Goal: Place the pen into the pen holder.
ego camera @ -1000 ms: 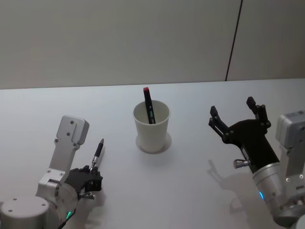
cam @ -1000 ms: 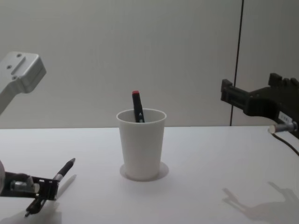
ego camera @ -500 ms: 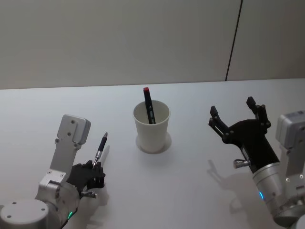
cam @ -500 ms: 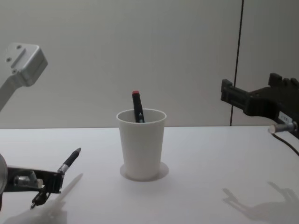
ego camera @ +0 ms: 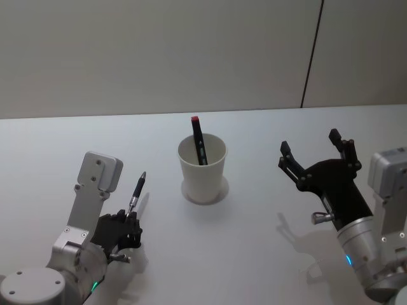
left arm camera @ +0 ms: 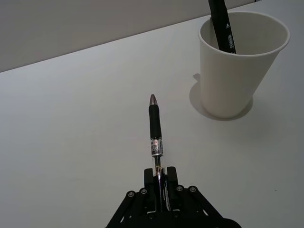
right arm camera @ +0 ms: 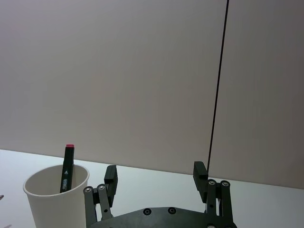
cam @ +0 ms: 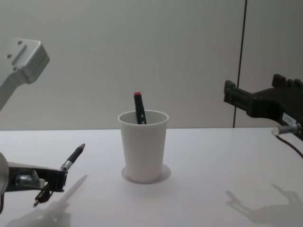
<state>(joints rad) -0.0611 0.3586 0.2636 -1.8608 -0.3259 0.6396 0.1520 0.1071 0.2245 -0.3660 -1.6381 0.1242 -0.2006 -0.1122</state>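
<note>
The pen holder (ego camera: 203, 168) (cam: 143, 145) (left arm camera: 240, 61) (right arm camera: 54, 197) is a white paper cup standing at the table's middle. A black marker with a red cap (ego camera: 199, 139) (cam: 139, 108) leans inside it. My left gripper (ego camera: 129, 227) (cam: 52, 181) (left arm camera: 160, 183) is shut on the lower end of a black pen (ego camera: 137, 193) (cam: 72, 158) (left arm camera: 155, 132), held off the table to the left of the cup, its tip slanting up toward the cup. My right gripper (ego camera: 315, 152) (right arm camera: 155, 175) (cam: 258, 97) hangs open in the air right of the cup, holding nothing.
The white table (ego camera: 254, 248) runs back to a plain wall with a dark vertical seam (ego camera: 311, 54). The right arm's shadow (cam: 258, 205) falls on the table at the front right.
My left gripper has lifted the pen and carried it a little right, toward the cup. The right arm and the cup have not moved.
</note>
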